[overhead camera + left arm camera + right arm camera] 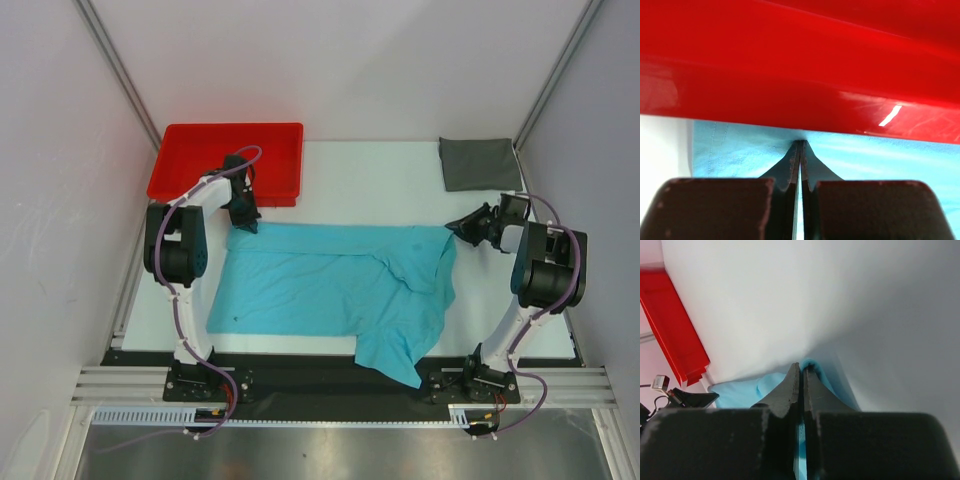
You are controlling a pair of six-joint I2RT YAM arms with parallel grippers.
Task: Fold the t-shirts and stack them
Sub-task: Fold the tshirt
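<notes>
The white worktop (370, 185) carries three things. A red tray (232, 128) sits at its far left corner. A dark grey t-shirt (480, 163), folded into a small rectangle, lies flat at the far right corner, well apart from the tray. A turquoise t-shirt (320, 285) spreads across the middle, its far left corner just beside the tray. Its right part is bunched, and one flap reaches past the worktop's near edge.
</notes>
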